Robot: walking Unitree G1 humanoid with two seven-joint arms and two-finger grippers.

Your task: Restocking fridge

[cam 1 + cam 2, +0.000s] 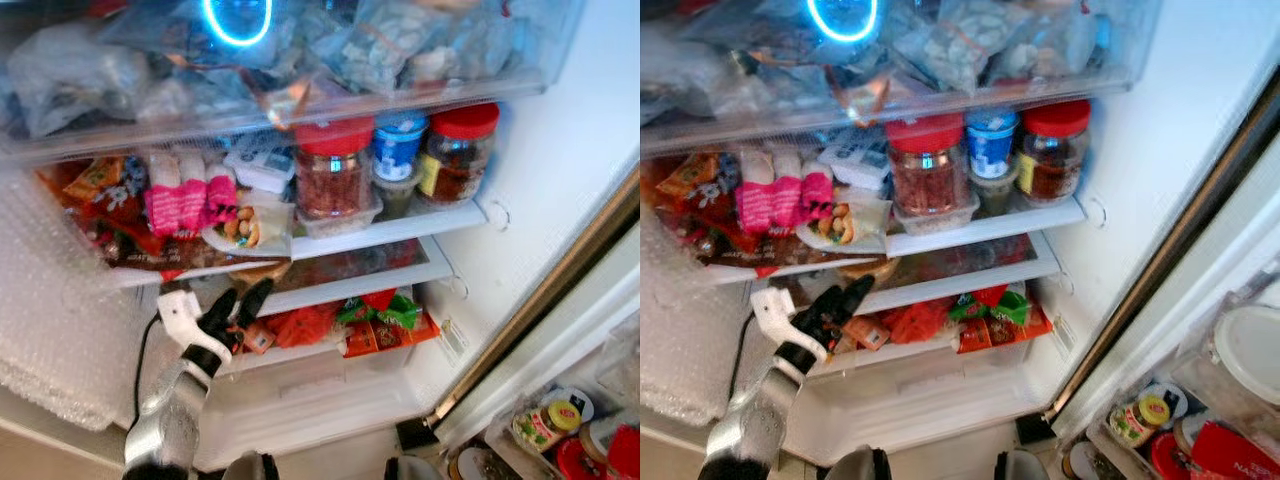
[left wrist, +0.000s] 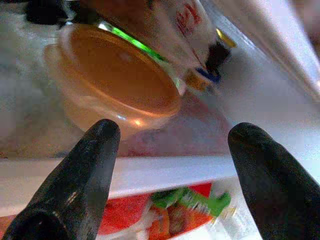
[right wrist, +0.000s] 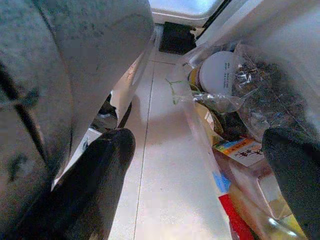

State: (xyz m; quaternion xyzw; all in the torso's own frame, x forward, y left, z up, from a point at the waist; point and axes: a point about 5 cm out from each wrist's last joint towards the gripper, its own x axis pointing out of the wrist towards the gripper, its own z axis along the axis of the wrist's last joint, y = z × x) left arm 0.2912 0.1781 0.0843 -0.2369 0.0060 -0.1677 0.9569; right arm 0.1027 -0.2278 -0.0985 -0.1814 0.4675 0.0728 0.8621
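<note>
fingers of the left gripper (image 1: pixel 238 305) stood apart, empty, at the fridge shelf (image 1: pixel 350 285). right gripper (image 3: pixel 200 185) hung spread too.

This is a home kitchen, seen at an open fridge (image 1: pixel 560 150). Its white shelves (image 1: pixel 390 228) are crammed with household food: red-lidded jars (image 1: pixel 333 170), a blue-lidded tub (image 1: pixel 398 148), snack packets (image 1: pixel 180 200) and bagged frozen food (image 1: pixel 400 40) above. The door bin (image 1: pixel 1200 420) holds more jars and lidded tubs.
</note>
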